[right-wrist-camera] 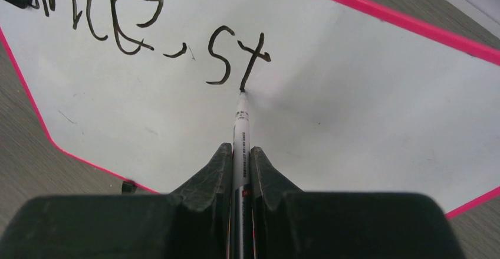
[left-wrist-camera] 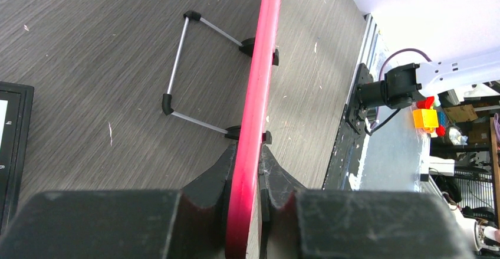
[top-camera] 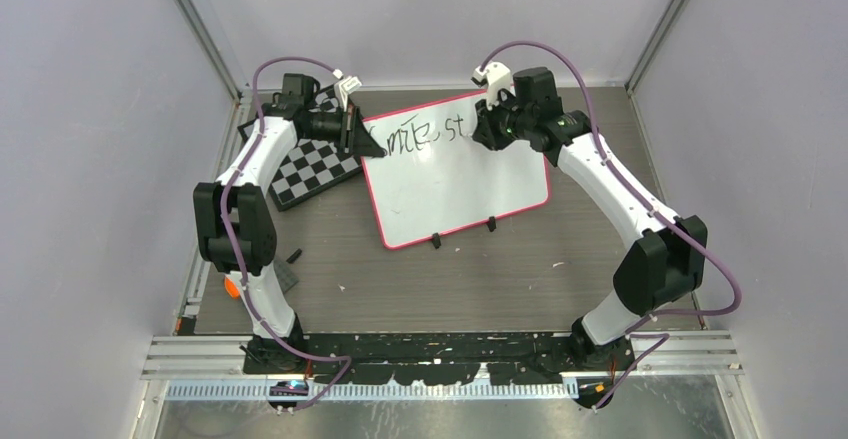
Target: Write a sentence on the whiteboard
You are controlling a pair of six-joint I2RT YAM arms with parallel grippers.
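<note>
The whiteboard (top-camera: 460, 184), white with a pink-red frame, lies tilted on the table with two black feet on its near edge. Black handwriting "Smile, st" (top-camera: 425, 137) runs along its far edge and also shows in the right wrist view (right-wrist-camera: 141, 29). My left gripper (top-camera: 350, 129) is shut on the board's left frame edge (left-wrist-camera: 253, 153). My right gripper (top-camera: 487, 124) is shut on a white marker (right-wrist-camera: 240, 147). The marker's tip touches the bottom of the "t" (right-wrist-camera: 253, 58).
A black-and-white checkered chessboard (top-camera: 310, 171) lies left of the whiteboard, under my left arm. A small black piece (top-camera: 294, 256) lies on the table near the left arm. The whiteboard's wire stand (left-wrist-camera: 183, 64) shows behind it in the left wrist view.
</note>
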